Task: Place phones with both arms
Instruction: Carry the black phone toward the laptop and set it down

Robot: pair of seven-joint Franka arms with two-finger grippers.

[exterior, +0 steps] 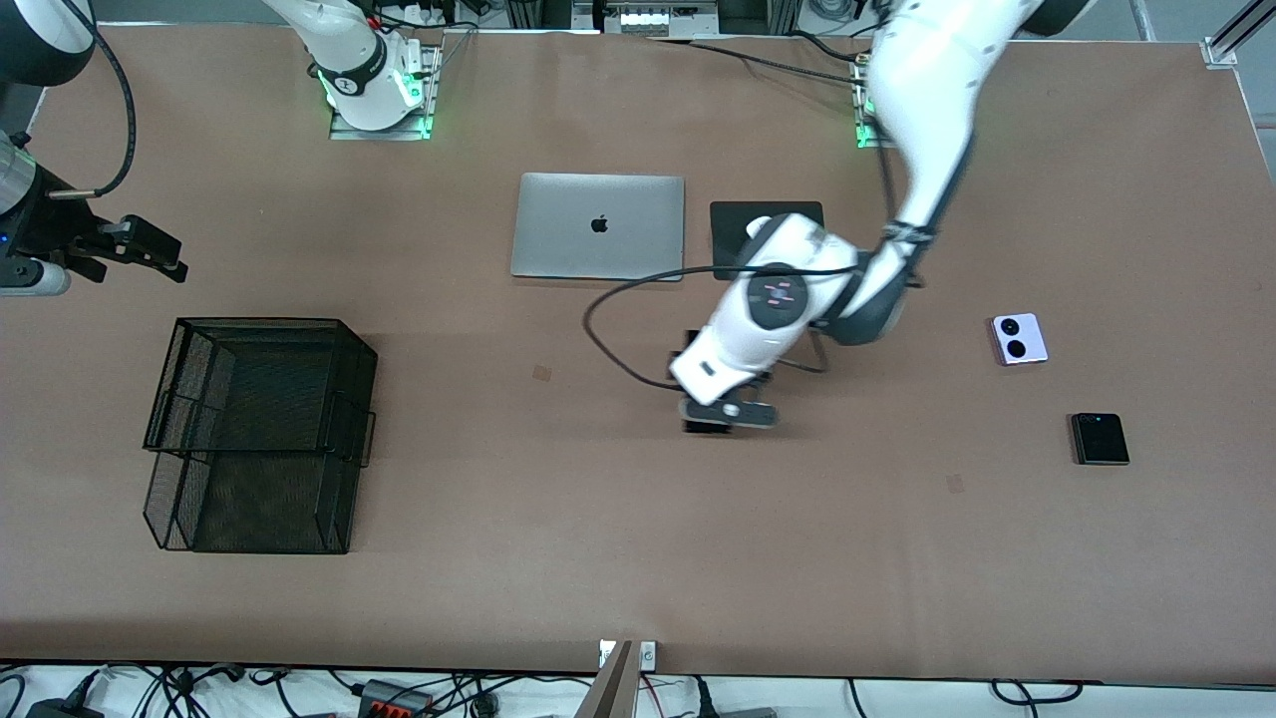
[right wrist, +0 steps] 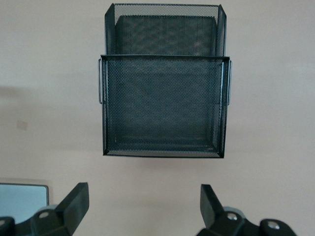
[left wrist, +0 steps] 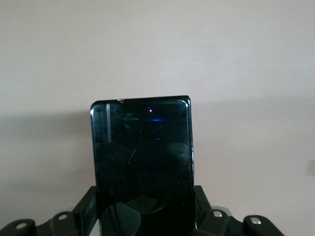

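left gripper [exterior: 726, 411]: clamped on the long black phone [left wrist: 142, 162], over mid-table, in front of the laptop [exterior: 598, 226].
right gripper [right wrist: 142, 206]: jaws wide, holding nothing, waiting up at its own end near the mesh tray [exterior: 261, 429].
step: judged a carry toward the tray; keep the slab level.
other phones: lilac flip [exterior: 1019, 339] and black flip [exterior: 1100, 439] lie at the left arm's end.
surface: brown table [exterior: 558, 538]; cables along the near edge.

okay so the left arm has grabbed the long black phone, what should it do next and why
Probably lift and carry it toward the mesh tray. The left gripper is shut on the long black phone mid-table, and the tray looks empty. The right gripper waits open above it.
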